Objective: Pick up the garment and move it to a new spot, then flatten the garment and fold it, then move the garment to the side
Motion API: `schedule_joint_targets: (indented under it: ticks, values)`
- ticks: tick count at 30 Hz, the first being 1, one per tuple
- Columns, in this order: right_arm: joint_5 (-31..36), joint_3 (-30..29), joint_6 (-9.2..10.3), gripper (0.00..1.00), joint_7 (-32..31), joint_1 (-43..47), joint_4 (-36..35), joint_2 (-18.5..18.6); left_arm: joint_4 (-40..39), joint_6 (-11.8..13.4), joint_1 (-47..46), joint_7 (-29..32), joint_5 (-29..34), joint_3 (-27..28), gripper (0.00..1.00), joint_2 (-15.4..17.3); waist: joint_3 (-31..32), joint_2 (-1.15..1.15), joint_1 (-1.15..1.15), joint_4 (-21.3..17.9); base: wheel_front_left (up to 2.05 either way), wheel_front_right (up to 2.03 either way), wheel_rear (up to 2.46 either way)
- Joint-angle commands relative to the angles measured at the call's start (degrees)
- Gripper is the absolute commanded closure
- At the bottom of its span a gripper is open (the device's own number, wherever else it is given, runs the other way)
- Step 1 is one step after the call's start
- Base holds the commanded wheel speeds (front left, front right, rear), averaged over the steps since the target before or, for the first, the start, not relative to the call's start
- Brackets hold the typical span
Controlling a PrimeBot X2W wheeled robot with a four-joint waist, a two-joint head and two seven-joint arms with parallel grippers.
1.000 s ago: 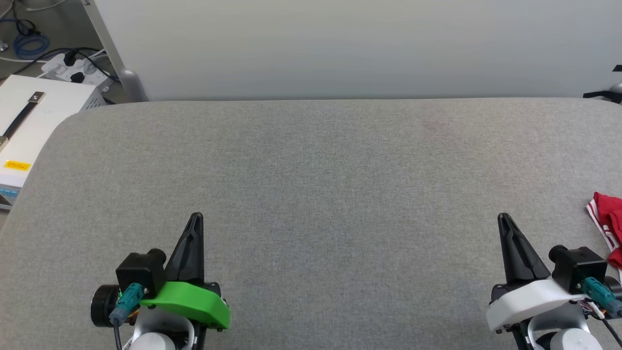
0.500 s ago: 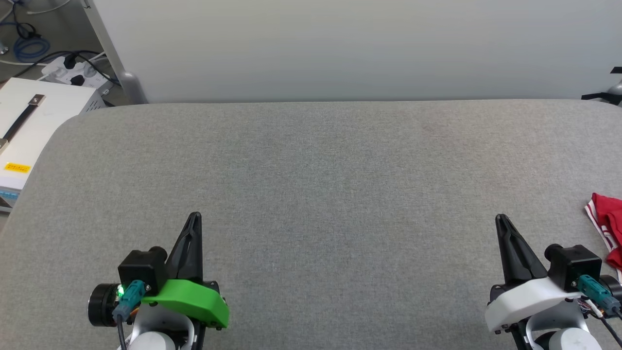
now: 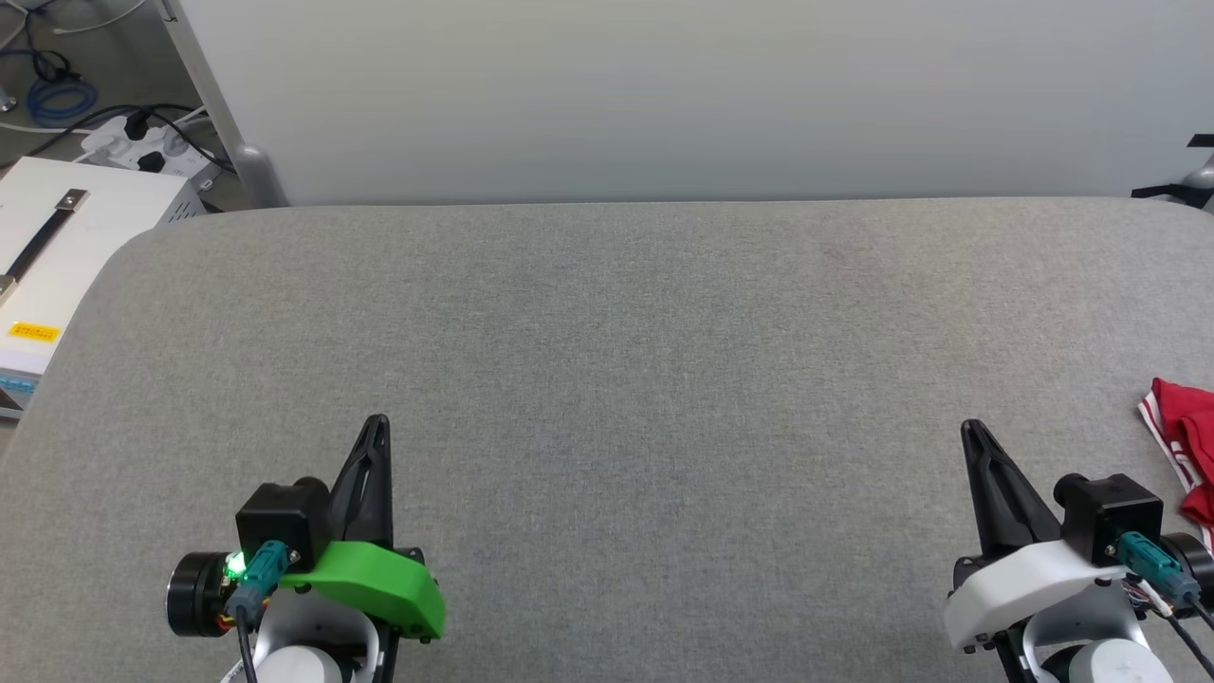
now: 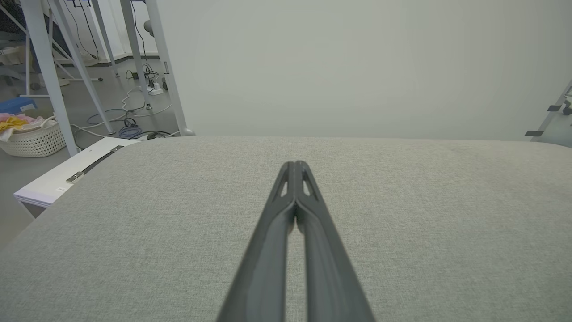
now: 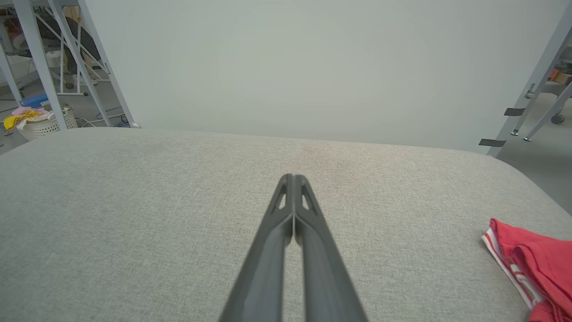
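Robotics laboratory bay. A table covered in grey fabric stands before a plain pale partition; off the table's far left corner are a power strip, coiled blue cable and a white equipment case with a yellow label, over bare grey floor, near white metal frame legs and a basket of clothes
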State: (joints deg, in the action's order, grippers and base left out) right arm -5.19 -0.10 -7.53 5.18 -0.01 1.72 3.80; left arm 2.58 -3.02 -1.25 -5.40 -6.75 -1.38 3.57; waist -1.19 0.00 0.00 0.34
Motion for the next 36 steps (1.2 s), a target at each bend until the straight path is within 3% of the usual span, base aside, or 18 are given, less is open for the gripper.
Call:
schedule_joint_targets:
  ticks: [1,36]
  values:
    - [0.6,0.1,0.03,1.00,-0.5,0.0,-0.4,-0.2,-0.4,0.5,0.8,0.3,0.8,0.3,1.00,-0.3,0.0,0.00,0.00,0.0,0.00,0.00,0.00]
    - [4.2,0.1,0.04,1.00,-4.2,0.0,-1.4,-0.8,-2.1,2.5,1.2,4.3,5.5,1.1,1.00,-0.6,0.9,0.00,0.00,-0.3,0.00,0.00,0.00]
